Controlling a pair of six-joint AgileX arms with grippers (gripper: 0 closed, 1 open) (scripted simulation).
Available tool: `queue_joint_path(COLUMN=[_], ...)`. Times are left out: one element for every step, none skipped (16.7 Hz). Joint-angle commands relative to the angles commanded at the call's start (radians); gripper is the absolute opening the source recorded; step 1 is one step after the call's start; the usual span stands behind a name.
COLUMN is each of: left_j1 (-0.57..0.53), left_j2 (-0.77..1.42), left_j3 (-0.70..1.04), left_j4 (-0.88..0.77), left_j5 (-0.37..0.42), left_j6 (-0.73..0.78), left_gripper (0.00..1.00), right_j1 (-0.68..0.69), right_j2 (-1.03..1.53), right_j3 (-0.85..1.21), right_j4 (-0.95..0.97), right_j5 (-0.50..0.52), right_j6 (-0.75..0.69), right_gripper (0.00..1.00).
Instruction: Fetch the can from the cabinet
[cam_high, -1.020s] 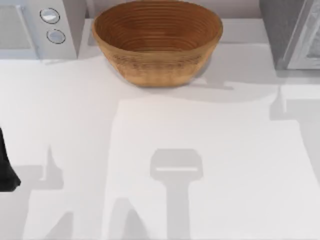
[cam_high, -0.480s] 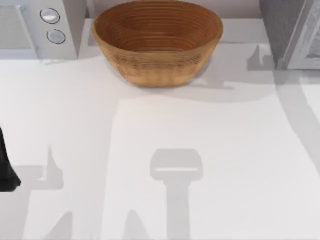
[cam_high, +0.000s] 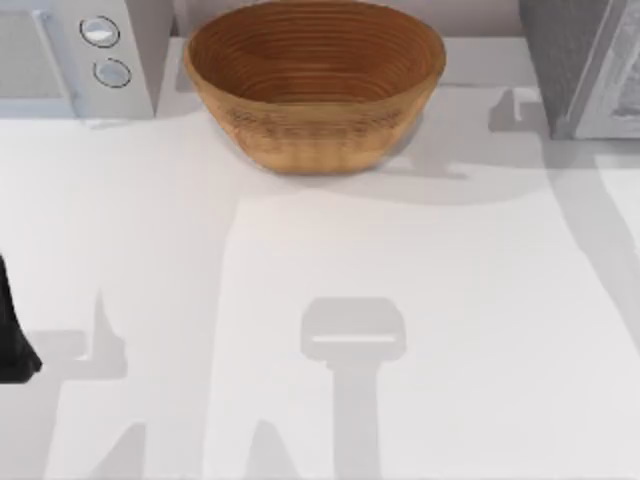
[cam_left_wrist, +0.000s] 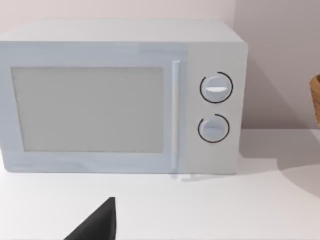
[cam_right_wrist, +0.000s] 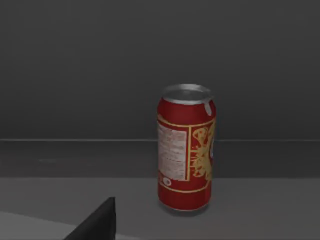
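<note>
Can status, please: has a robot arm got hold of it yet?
Not yet. Can upright, alone inside dark cabinet, untouched, facing right wrist camera. Left arm parked at table's left edge. Nothing blocking can.

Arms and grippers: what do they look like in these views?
Little is visible. The left arm is a plain black, matte shape at the top view's left edge. Each wrist view has a black, pointed wedge of gripper body at its lower edge: left gripper, right gripper. No cables, markings or colour accents visible.

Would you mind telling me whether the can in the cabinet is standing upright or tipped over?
Upright: in the right wrist view the can stands on its base on the cabinet floor, silver top uppermost.
</note>
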Motion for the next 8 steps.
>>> queue_joint_path(left_j1=[0.000,0.000,0.000,0.000,0.000,0.000,0.000,0.000], left_j2=[0.000,0.000,0.000,0.000,0.000,0.000,0.000,0.000], left_j3=[0.000,0.000,0.000,0.000,0.000,0.000,0.000,0.000], left_j4=[0.000,0.000,0.000,0.000,0.000,0.000,0.000,0.000], left_j5=[0.000,0.000,0.000,0.000,0.000,0.000,0.000,0.000], left_j6=[0.000,0.000,0.000,0.000,0.000,0.000,0.000,0.000], left_gripper=[1.00,1.00,1.00,1.00,1.00,1.00,1.00,1.00], right_j1=[0.002,0.007,0.014,0.019,0.024,0.028,0.032,0.034], right_j2=[0.004,0.017,0.036,0.060,0.084,0.106,0.125,0.137], right_j3=[-0.002,-0.007,-0.012,-0.015,-0.018,-0.022,-0.025,-0.026], right_j4=[0.003,0.015,0.035,0.063,0.098,0.132,0.156,0.170], right_j5=[0.000,0.001,0.006,0.014,0.024,0.034,0.042,0.048], right_j6=[0.000,-0.001,-0.001,-0.001,-0.001,-0.002,-0.003,-0.003], right_gripper=[1.00,1.00,1.00,1.00,1.00,1.00,1.00,1.00])
